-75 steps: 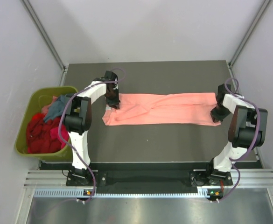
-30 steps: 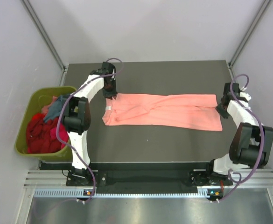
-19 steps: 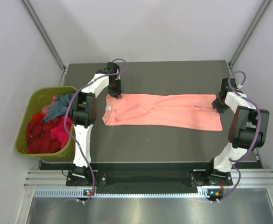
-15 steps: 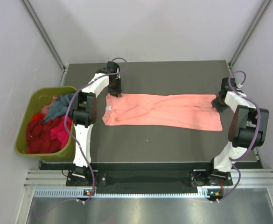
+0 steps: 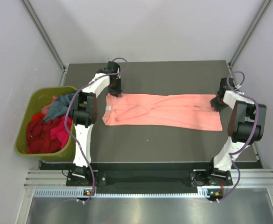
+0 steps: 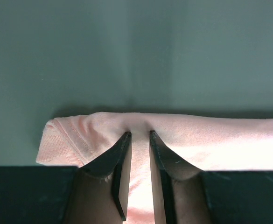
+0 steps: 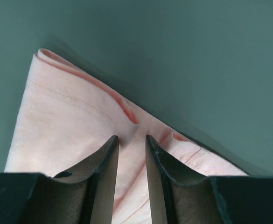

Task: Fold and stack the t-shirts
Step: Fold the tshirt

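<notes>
Since earlier, my left claw (image 6: 140,135) and right claw (image 7: 131,137) have shifted to the far edge; each stands narrowly parted, not yet pinching the salmon-pink t-shirt (image 5: 164,109) lying between them. Risk: a shallow bite catches one layer and slips.

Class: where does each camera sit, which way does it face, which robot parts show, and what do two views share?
Top external: above, behind the robot, looking down on the table; left arm and right arm show.
Left wrist: on its arm, facing past the left end effector onto the salmon-pink t-shirt.
Right wrist: likewise, right end effector, the shirt's other end.
Shared: both wrist views show that shirt.
</notes>
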Robot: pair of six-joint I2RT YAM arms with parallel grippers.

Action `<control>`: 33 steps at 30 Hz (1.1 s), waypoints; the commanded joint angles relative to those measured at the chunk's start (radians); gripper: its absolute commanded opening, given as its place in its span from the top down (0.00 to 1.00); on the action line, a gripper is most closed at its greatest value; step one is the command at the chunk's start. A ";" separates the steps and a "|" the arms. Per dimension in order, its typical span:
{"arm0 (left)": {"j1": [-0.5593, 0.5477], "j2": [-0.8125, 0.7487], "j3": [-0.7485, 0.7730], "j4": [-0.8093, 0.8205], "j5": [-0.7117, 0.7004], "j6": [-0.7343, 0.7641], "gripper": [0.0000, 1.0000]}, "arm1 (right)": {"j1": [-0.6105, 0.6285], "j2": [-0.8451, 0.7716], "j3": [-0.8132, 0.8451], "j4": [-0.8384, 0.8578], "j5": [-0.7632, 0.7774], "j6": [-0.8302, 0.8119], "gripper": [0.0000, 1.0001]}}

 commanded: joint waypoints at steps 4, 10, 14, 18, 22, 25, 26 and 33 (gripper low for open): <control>0.002 0.013 0.011 0.019 -0.034 0.018 0.73 | -0.012 0.032 0.073 0.040 0.024 0.011 0.70; 0.002 0.013 0.011 0.019 -0.034 0.018 0.73 | -0.013 0.043 0.069 0.055 0.035 0.007 0.72; 0.002 0.011 0.011 0.019 -0.034 0.020 0.73 | -0.013 0.055 0.067 0.063 0.032 0.006 0.74; 0.002 0.017 0.012 0.019 -0.068 0.023 0.73 | -0.018 0.049 0.067 0.065 0.035 0.004 0.86; 0.004 0.037 0.017 0.018 -0.106 0.028 0.73 | -0.035 -0.006 0.067 0.054 0.044 -0.015 1.00; 0.010 0.053 0.025 0.015 -0.111 0.028 0.73 | -0.048 -0.046 0.056 0.043 0.041 -0.031 1.00; 0.010 0.056 0.028 0.015 -0.114 0.029 0.73 | -0.051 -0.053 0.053 0.042 0.036 -0.034 1.00; 0.010 0.070 0.032 0.015 -0.134 0.037 0.73 | -0.059 -0.089 0.027 0.043 -0.024 -0.051 1.00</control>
